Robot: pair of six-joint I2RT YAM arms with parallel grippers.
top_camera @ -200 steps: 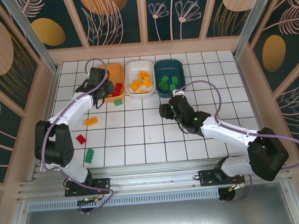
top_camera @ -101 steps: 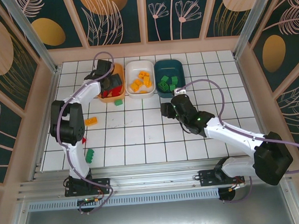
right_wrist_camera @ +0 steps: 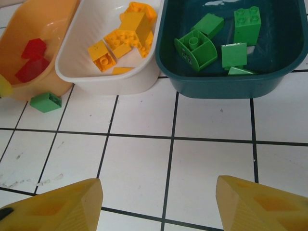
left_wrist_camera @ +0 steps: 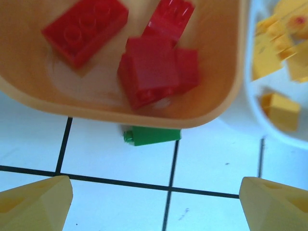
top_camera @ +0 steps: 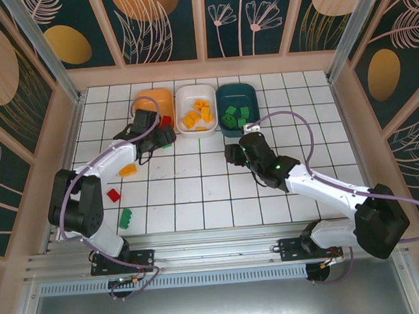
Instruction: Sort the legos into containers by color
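Near the bench's left edge a green lego [top_camera: 125, 218], red lego [top_camera: 114, 195] and orange lego [top_camera: 128, 170] lie unsorted. Mid-bench the right end effector [right_wrist_camera: 159, 209] is spread, empty; the left end effector [left_wrist_camera: 154, 204], spread too, hovers over a green brick [left_wrist_camera: 153, 135] just beside the orange tray [left_wrist_camera: 96, 108]. Next, probably: pinch that brick and carry it to the far-edge teal tray [right_wrist_camera: 221, 89].

The bench [top_camera: 219, 192] is white tile with a black grid. Red bricks [left_wrist_camera: 154, 72] lie in the orange tray [left_wrist_camera: 211, 113], yellow-orange bricks [right_wrist_camera: 127, 31] in the white tray [right_wrist_camera: 91, 19], green bricks [right_wrist_camera: 197, 48] in the dark teal tray [right_wrist_camera: 284, 48]. The walls [top_camera: 166, 24] are dark teal with tan leaf and flower patterns.
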